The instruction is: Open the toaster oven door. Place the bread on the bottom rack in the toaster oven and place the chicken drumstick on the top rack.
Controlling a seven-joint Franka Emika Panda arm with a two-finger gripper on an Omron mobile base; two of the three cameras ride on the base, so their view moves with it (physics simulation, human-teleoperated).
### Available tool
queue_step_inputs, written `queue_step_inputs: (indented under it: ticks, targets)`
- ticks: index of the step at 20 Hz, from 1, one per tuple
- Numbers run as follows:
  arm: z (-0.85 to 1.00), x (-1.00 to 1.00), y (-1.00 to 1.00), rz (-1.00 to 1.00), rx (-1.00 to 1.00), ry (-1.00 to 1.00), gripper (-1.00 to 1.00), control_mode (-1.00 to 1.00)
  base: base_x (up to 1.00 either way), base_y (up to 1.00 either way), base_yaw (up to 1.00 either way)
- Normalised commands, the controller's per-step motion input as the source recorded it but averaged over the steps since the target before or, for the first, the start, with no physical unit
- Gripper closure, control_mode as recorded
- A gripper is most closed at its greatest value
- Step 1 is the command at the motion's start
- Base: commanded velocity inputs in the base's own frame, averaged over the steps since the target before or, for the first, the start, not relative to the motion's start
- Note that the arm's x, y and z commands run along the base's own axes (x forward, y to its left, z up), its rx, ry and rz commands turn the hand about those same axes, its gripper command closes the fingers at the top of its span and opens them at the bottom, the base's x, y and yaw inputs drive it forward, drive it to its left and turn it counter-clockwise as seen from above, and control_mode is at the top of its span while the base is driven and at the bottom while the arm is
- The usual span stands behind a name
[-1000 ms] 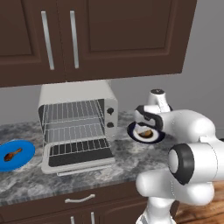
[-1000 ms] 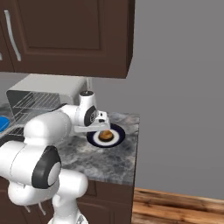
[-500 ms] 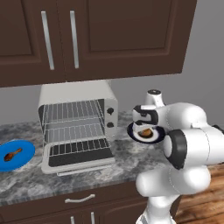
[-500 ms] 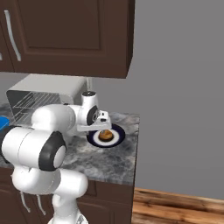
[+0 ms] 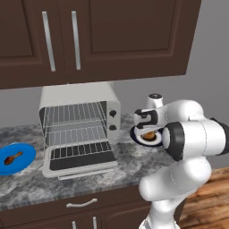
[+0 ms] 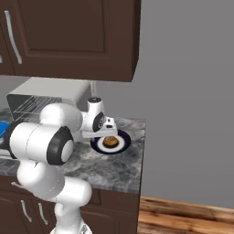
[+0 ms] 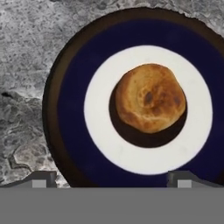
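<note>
The oven (image 5: 78, 127) sits at the left centre of the left base view on the grey marbled worktop (image 5: 129, 167), under dark brown cabinets (image 5: 98, 38). Its door (image 5: 80, 162) is down flat, lying open toward the front edge. Inside, the top rack (image 5: 74, 114) and the bottom rack (image 5: 78, 135) both stand bare. Two black knobs (image 5: 112, 120) sit one above the other on its right face.

At the far left of that view lies a blue plate (image 5: 22, 154) with the drumstick (image 5: 12, 157) on it, close to the oven's left side.

To the right of the oven, near the centre of the frame, a plate (image 5: 142, 139) with a dark blue rim and white ring carries the bread (image 6: 109, 141). In the hand view the bread (image 7: 150, 97) lies right of centre on the plate (image 7: 70, 113), whose dark round centre shows below it.

The gripper (image 7: 111, 179) hangs over this plate with its jaws spread wide, the two dark tips low in the hand view on either side, holding nothing and not touching the bread. In the right base view the gripper (image 6: 106, 131) is just above the bun at mid frame, with the white arm (image 6: 45, 137) bending across at the left.
</note>
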Motion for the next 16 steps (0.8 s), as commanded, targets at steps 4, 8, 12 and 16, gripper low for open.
queue_step_inputs:
  ticks: [4,8,12,16]
  targets:
    - [-0.17,0.18,0.0,0.0,0.0,0.0,-1.0,-1.0,0.0,0.0,0.0]
    - [-0.18,0.19,0.0,0.0,0.0,0.0,-1.0,-1.0,0.0,0.0,0.0]
    - [-0.14,0.2,-0.02,0.0,-0.01,0.0,-1.0,-1.0,0.0,0.0,0.0]
    - [-0.01,0.18,-0.07,0.0,0.0,0.0,-1.0,-1.0,0.0,0.0,0.0]
